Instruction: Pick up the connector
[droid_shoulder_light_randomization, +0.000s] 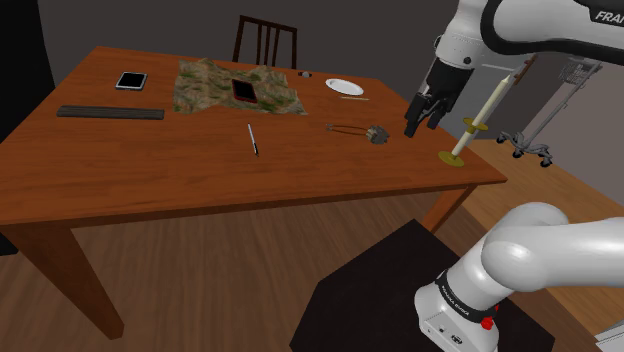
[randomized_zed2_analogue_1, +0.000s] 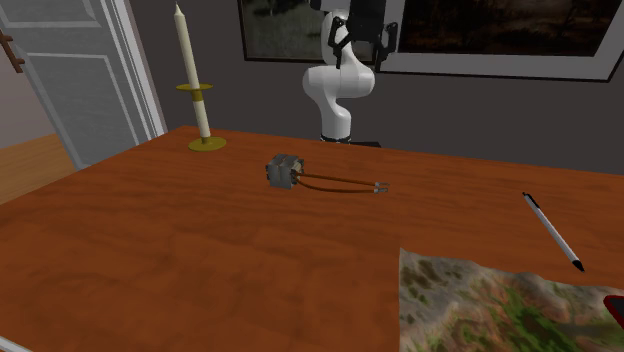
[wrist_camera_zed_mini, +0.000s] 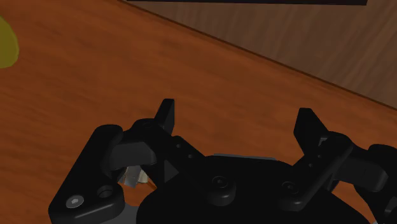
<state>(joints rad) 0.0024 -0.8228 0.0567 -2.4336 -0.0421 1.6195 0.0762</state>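
The connector is a small grey block with a thin brown cable, lying on the wooden table near its right end in the shoulder view. In the second exterior view the connector lies mid-table, its cable trailing away to a small plug. My black gripper hovers well above the table, to one side of both the connector and the candle, and touches neither. In the wrist view the gripper stands open over bare wood with nothing between its fingers. A grey bit of the connector peeks out behind the hand.
A tall cream candle on a yellow holder stands close beside the gripper, near the table's edge. A pen, a white plate, a mottled cloth with a red phone, a tablet and a dark bar lie farther off.
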